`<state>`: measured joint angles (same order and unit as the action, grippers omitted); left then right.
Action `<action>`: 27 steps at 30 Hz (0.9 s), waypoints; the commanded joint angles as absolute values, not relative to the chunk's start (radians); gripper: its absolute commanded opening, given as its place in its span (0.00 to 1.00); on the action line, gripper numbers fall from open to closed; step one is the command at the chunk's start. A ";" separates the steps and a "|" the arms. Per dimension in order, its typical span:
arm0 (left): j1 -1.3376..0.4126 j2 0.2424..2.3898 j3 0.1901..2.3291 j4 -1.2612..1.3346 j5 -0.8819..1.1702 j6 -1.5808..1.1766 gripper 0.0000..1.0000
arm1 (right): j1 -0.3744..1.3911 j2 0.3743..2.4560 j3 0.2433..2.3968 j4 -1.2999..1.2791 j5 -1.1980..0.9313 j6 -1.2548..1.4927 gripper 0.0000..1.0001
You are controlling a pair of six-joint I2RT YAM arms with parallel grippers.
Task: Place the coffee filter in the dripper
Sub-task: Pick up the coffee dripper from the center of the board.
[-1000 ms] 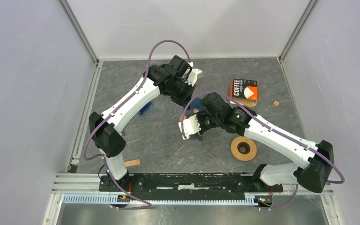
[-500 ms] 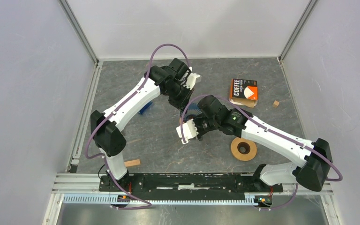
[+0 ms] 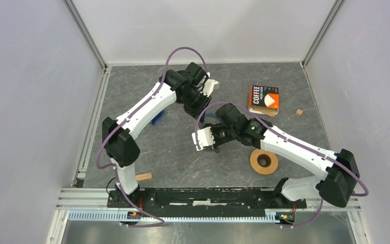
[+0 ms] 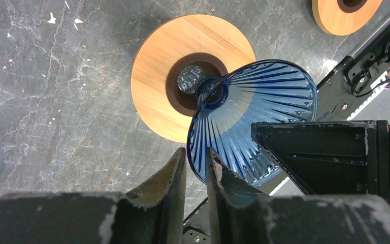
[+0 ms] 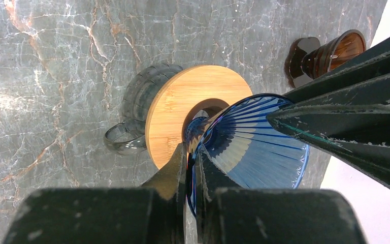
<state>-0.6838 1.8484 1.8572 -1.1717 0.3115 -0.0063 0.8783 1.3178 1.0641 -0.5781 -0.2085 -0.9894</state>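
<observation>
A blue ribbed glass dripper [image 4: 264, 101] hangs tilted just above a wooden ring [image 4: 157, 66] that lies on a grey glass mug [image 5: 132, 101]. My right gripper [image 5: 192, 150] is shut on the dripper's [image 5: 254, 137] rim, one finger inside the cone and one outside. The left gripper [image 4: 197, 152] stands slightly open at the opposite rim, with a narrow gap showing between its fingers. The coffee filter shows only as a white shape on the orange COFFEE box [image 3: 264, 98] at the back right. I cannot tell whether it is real or printed.
A second wooden ring [image 3: 263, 160] lies front right. A brown glass piece [image 5: 330, 53] stands near the mug. A blue object [image 3: 157, 118] sits under the left arm. A wooden block [image 3: 143, 177] lies front left and a small cube [image 3: 298, 112] right of the box.
The right gripper has closed onto the dripper's rim. The left gripper's fingers, shut before, have parted a little. Both wrists moved slightly down.
</observation>
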 commanded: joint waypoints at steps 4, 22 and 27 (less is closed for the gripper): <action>-0.677 1.892 1.961 -1.175 0.316 0.036 0.31 | 0.851 1.314 1.024 -0.559 -0.232 -0.956 0.00; -0.651 1.929 2.054 -1.175 0.321 0.029 0.34 | 0.842 1.243 1.019 -0.483 -0.215 -0.942 0.00; -0.647 1.938 2.060 -1.175 0.327 0.027 0.34 | 0.842 1.247 1.014 -0.460 -0.226 -0.936 0.00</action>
